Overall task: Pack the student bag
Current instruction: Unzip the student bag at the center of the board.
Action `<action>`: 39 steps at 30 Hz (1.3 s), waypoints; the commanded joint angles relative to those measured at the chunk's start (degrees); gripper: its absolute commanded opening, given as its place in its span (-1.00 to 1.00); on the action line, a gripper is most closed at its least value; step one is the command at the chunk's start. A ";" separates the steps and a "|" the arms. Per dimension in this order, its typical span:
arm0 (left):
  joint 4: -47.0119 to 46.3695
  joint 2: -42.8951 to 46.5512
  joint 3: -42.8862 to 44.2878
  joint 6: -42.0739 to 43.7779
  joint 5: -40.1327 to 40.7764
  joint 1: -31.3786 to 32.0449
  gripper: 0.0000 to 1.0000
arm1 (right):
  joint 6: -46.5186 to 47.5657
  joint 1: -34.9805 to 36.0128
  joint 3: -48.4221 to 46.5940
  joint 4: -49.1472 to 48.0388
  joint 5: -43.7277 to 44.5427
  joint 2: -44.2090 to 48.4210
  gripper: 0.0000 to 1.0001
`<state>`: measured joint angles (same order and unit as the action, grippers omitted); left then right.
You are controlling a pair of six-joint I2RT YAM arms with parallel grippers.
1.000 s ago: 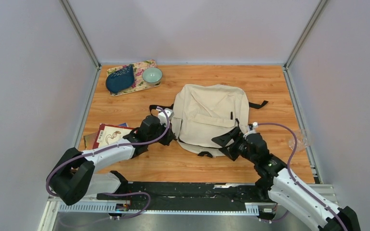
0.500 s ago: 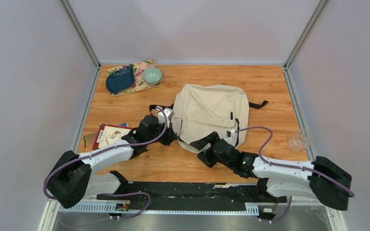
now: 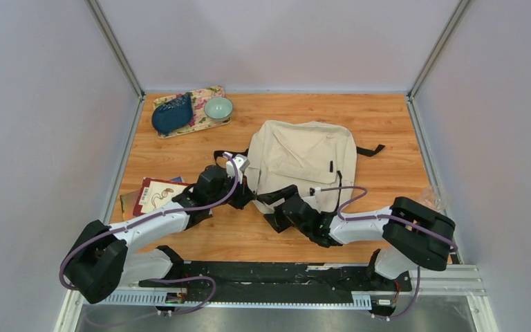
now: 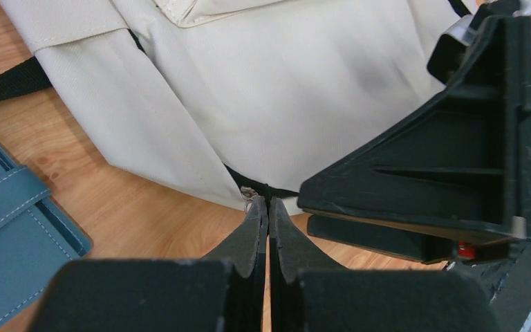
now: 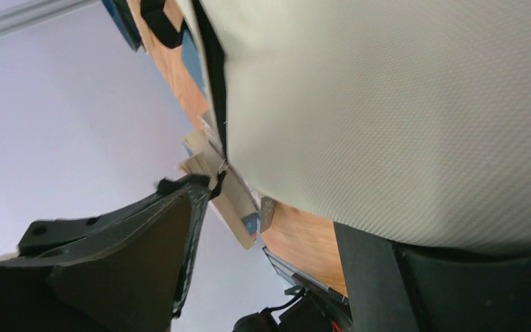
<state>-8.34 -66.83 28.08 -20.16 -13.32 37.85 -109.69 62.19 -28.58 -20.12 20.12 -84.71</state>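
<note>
The student bag (image 3: 304,160), a cream backpack with black straps, lies flat in the middle of the wooden table. My left gripper (image 3: 249,196) is at its near left corner. In the left wrist view its fingertips (image 4: 268,202) are pressed together on the black zipper pull (image 4: 269,189) at the bag's (image 4: 283,90) edge. My right gripper (image 3: 274,207) sits just right of it, open, along the bag's near edge. One of its fingers (image 4: 429,173) looms large in the left wrist view. In the right wrist view the open gripper (image 5: 273,207) has bag fabric (image 5: 401,104) just above it.
A stack of books (image 3: 157,194) lies left of the left arm, with a blue notebook (image 4: 7,235) beside it. A floral mat (image 3: 206,119) at the back left carries a dark blue pouch (image 3: 173,115) and a pale green bowl (image 3: 218,108). A clear cup (image 3: 431,200) stands at the right edge.
My right gripper has swept left along the bag's near edge, from its right corner to beside the left gripper. The left gripper has stayed shut in place.
</note>
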 commanded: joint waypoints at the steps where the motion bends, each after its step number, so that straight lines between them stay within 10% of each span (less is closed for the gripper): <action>1: -0.19 2.40 1.19 1.62 -2.58 -0.23 -1.00 | -6.15 0.30 -2.09 -1.16 5.80 -3.70 0.53; 15: 2.27 4.16 0.58 3.90 -4.43 -0.14 -1.00 | -8.88 -1.55 -0.78 5.43 13.45 -1.61 0.15; 22: 2.80 5.13 0.93 5.48 -8.30 -0.14 -1.00 | -4.67 -4.36 2.03 5.88 11.52 1.21 -1.00; 39: 0.07 -6.99 4.34 5.31 7.78 -0.67 -1.00 | 12.22 -4.27 11.35 17.65 3.79 20.19 -1.00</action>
<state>-10.15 -70.72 28.93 -17.10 -16.71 39.44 -102.06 58.83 -19.42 -10.11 21.96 -66.50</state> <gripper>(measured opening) 0.007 0.040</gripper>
